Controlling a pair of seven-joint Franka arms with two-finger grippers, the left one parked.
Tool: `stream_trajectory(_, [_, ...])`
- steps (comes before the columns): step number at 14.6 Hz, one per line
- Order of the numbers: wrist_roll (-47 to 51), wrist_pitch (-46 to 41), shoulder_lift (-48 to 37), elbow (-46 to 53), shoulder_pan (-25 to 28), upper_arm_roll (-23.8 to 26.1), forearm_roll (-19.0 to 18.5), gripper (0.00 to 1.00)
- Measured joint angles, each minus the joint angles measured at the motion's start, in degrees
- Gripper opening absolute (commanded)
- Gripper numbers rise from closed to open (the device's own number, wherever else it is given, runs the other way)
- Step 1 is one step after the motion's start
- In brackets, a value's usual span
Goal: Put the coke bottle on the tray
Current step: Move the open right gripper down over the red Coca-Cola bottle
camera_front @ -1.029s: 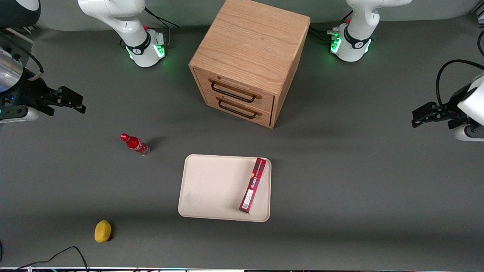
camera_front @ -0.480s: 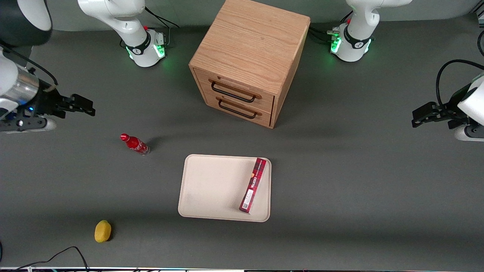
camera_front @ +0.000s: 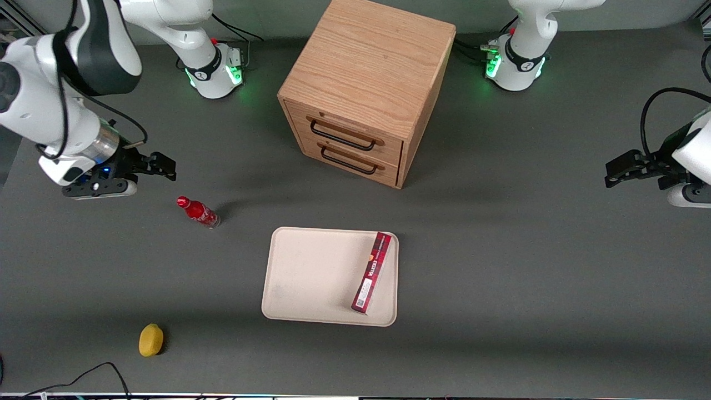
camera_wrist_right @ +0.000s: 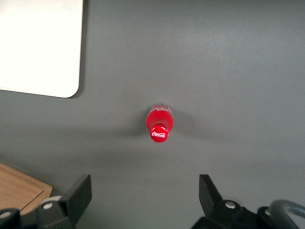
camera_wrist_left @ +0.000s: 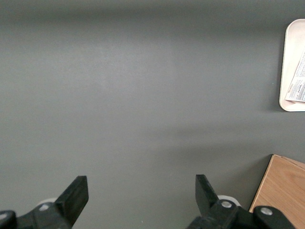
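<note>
The small red coke bottle (camera_front: 198,211) stands upright on the grey table, apart from the tray and toward the working arm's end. In the right wrist view I look down on its red cap (camera_wrist_right: 159,132). The cream-beige tray (camera_front: 311,278) lies nearer the front camera than the cabinet; one corner of it shows in the right wrist view (camera_wrist_right: 43,47). My right gripper (camera_front: 166,166) hovers above the table, a little farther from the front camera than the bottle. It is open and empty (camera_wrist_right: 145,191).
A long flat red box (camera_front: 371,272) lies on the tray along its edge toward the parked arm. A wooden drawer cabinet (camera_front: 364,89) stands farther from the front camera than the tray. A yellow lemon (camera_front: 150,339) and a black cable (camera_front: 83,375) lie near the table's front edge.
My right arm has swung in from the table's end toward the bottle, the gripper now close to it. The bottle, tray and box have not moved.
</note>
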Motion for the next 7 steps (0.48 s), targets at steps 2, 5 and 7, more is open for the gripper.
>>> stream_trajectory(2, [-1.9, 5.1, -1.3, -5.3, -0.9, 0.1, -0.1, 1.0])
stream_trajectory(5, [-4.6, 13.8, -1.0, -10.6, -3.1, 0.1, -0.1, 0.99])
stream_trajectory(7, [-4.8, 17.3, 0.2, -12.1, -3.3, 0.2, -0.1, 0.99])
